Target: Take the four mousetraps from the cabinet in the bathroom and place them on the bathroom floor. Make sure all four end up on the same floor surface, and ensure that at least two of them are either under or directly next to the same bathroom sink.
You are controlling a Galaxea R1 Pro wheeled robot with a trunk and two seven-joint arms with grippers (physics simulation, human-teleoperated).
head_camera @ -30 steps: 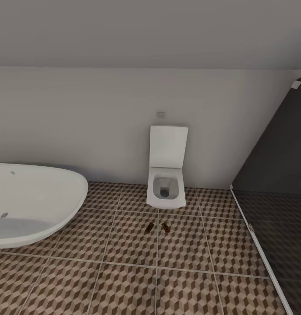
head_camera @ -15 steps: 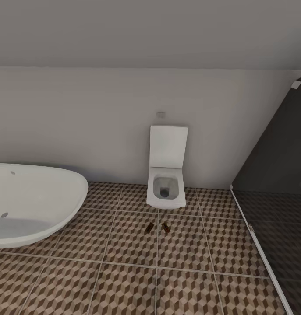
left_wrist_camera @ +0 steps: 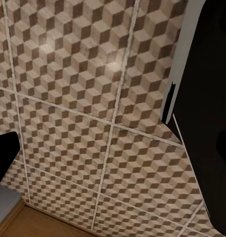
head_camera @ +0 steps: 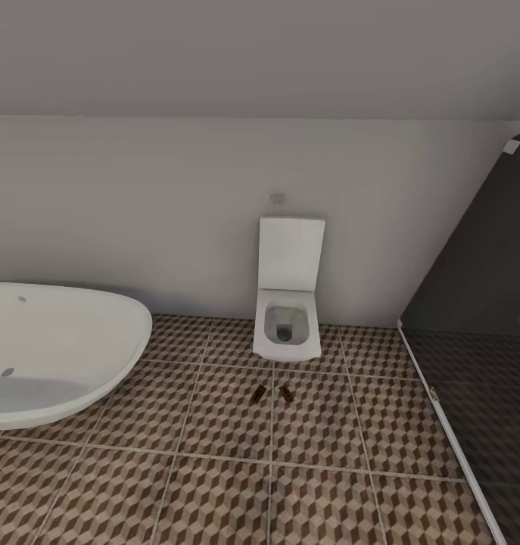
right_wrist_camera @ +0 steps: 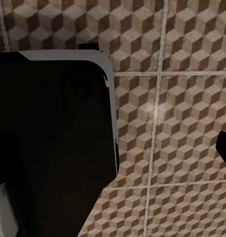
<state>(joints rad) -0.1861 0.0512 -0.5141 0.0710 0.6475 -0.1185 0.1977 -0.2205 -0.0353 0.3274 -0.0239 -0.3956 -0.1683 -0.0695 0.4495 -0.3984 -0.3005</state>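
Head view: two mousetraps point(head_camera: 272, 393) lie side by side on the bathroom floor point(head_camera: 214, 469), just before the toilet point(head_camera: 288, 318), bathtub point(head_camera: 55, 352) well apart; I judge two remain to fetch. Wrist views: patterned tiles and dark robot parts; both grippers' state I cannot tell

Two small flat tan-brown wooden mousetraps, first point(head_camera: 258, 393) and second point(head_camera: 287, 394), on cube-patterned brown-tan tile floor point(head_camera: 214, 454), just in front of toilet. One white square wall-hung toilet point(head_camera: 288, 322). One white oval bathtub point(head_camera: 55, 348), left of toilet. One dark glass shower panel point(head_camera: 479, 318), right of toilet.
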